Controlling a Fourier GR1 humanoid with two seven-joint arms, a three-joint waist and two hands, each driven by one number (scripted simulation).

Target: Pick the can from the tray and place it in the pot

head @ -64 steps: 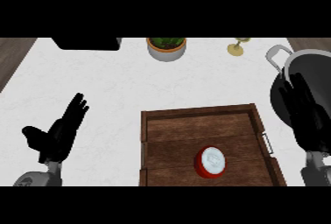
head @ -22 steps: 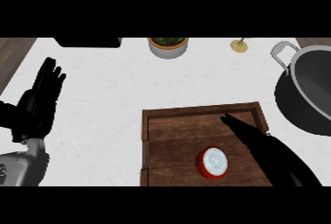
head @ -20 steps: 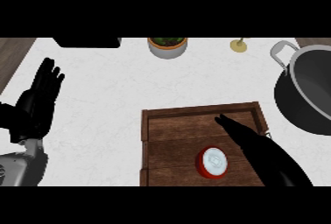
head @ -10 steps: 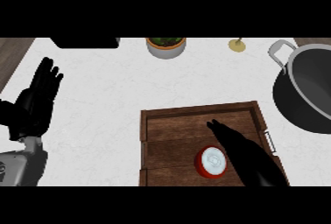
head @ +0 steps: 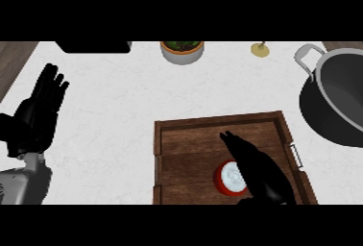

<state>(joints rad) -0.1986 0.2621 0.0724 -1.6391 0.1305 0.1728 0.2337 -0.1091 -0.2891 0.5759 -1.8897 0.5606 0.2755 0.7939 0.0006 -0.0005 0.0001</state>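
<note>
Head view showed the can (head: pixel 228 176), red-rimmed with a pale top, standing upright in the near half of the wooden tray (head: pixel 190 144), a little right of its middle. The right hand (head: pixel 254 162) lay over the tray from the lower edge, its fingers stretched out straight and pointing toward the tray's far wall. It covered the can's right side, with nothing held; whether it touched the can could not be told.

The tray sat on the white table (head: pixel 113 96), a small metal handle (head: pixel 296 156) on its right wall. The dark pot (head: pixel 339 101) stood just beside the tray's far right corner, at the view's right edge, its looped grip (head: pixel 306 53) turned toward the back of the table.

The left hand (head: pixel 35 117) rested open at the left edge, fingers up, well apart from the tray. A potted plant (head: pixel 182 50) and a small yellow object (head: pixel 260 49) stood along the far edge.
</note>
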